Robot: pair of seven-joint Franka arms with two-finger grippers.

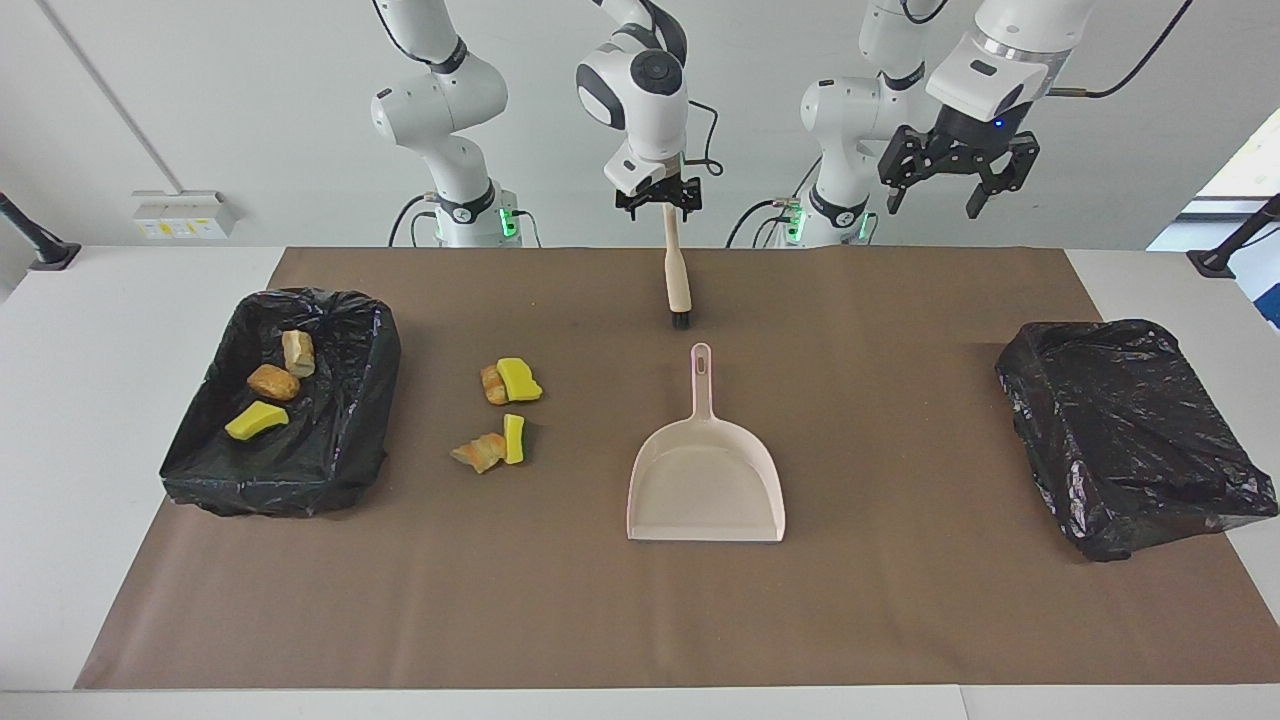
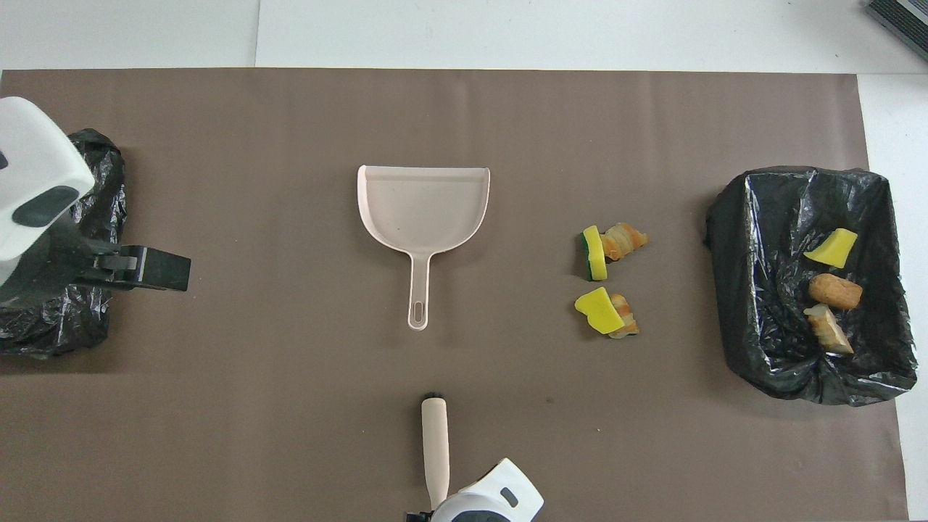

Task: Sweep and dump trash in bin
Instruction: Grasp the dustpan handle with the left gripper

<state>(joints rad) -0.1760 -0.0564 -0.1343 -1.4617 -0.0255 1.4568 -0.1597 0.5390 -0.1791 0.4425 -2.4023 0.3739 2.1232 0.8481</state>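
Brush upright, four scraps on the mat

While the brown mat (image 1: 900,620) covers the table, two black-lined bins sit on it: one bin (image 1: 345,440) at the right arm's end, the other bin (image 1: 1140,440) at the left arm's end. One beige dustpan (image 1: 706,490) lies between them, handle toward the robots. Right gripper (image 1: 658,203) is open around one brush (image 1: 676,285), standing upright, bristles down. Left gripper (image 1: 958,185) hangs spread wide, holding nothing. Seven pieces of trash (image 1: 510,383): four on the mat, three in the first bin.
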